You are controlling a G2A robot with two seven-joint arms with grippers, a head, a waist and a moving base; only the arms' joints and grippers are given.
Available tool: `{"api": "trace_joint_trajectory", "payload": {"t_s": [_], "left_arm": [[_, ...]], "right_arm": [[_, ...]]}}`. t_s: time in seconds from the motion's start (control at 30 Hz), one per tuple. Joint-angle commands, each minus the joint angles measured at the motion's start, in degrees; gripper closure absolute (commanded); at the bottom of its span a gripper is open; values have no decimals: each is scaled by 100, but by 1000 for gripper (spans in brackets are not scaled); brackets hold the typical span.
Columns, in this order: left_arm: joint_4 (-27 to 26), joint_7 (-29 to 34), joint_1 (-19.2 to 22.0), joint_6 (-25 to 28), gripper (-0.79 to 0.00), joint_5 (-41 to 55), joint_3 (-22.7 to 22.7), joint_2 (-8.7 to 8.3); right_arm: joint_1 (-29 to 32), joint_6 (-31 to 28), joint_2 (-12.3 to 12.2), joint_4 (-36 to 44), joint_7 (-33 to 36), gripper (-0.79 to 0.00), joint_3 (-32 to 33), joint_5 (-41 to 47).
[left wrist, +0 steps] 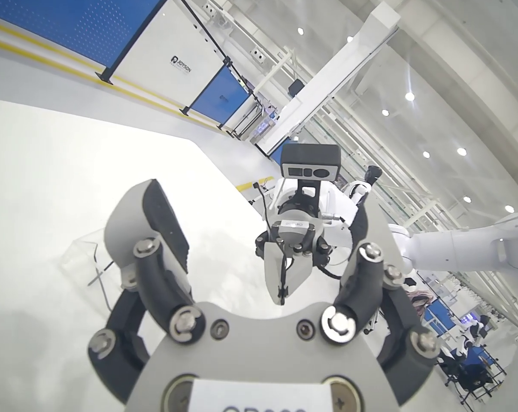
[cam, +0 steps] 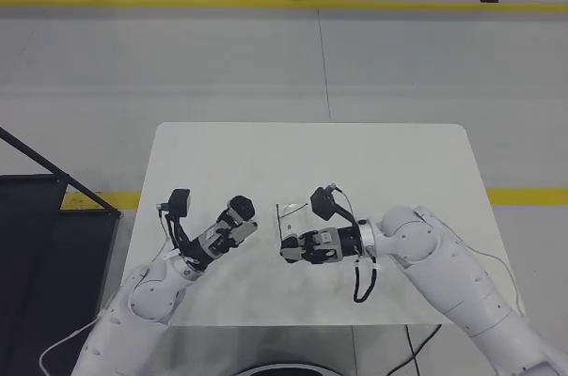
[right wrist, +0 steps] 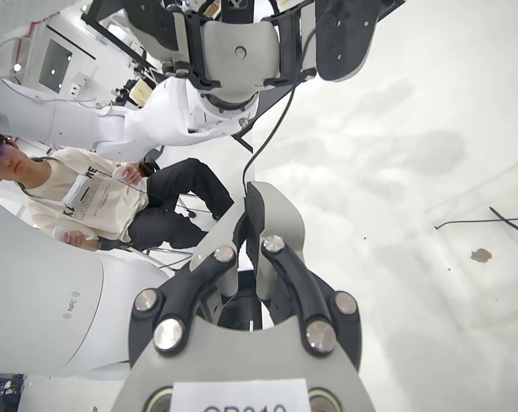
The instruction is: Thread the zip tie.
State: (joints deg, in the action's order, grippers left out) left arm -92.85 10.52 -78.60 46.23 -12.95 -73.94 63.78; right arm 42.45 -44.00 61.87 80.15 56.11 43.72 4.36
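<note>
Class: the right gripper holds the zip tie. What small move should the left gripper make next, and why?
Probably ease the left gripper forward and close it on the free end of the zip tie. The right gripper is shut on the tie, and the loose end arcs toward the left gripper, which is open and empty.

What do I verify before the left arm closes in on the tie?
1. Right gripper shut on zip tie: ok.
2. Left gripper open: ok.
3. Grippers facing each other, apart: ok.
4. Tie's free end lined up between the open fingers: cannot tell; in the right wrist view it curves toward one pad.
5. Tie's head position: cannot tell.
6. Spare ties on table, clear of both grippers: ok.
</note>
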Motion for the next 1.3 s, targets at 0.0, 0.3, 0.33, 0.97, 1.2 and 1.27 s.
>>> {"api": "trace_joint_trajectory", "payload": {"t_s": [0.0, 0.3, 0.33, 0.97, 1.2, 1.27], "left_arm": [[68, 209, -4, 183, -785, 75, -35, -22], [208, 879, 35, 523, -785, 228, -16, -82], [208, 879, 35, 523, -785, 228, -16, -82], [341, 979, 288, 318, -437, 209, 429, -10], [435, 1025, 381, 316, -354, 218, 524, 5], [446, 1047, 401, 308, -342, 216, 549, 8]], "right_arm": [[37, 63, -58, 135, 186, 0, 109, -64], [81, 276, -178, 497, 694, 0, 191, -275], [81, 276, -178, 497, 694, 0, 191, -275], [170, 237, -171, 574, 538, 0, 114, -499], [131, 233, -168, 505, 584, 0, 84, -500], [124, 242, -166, 513, 594, 0, 70, -512]]}}
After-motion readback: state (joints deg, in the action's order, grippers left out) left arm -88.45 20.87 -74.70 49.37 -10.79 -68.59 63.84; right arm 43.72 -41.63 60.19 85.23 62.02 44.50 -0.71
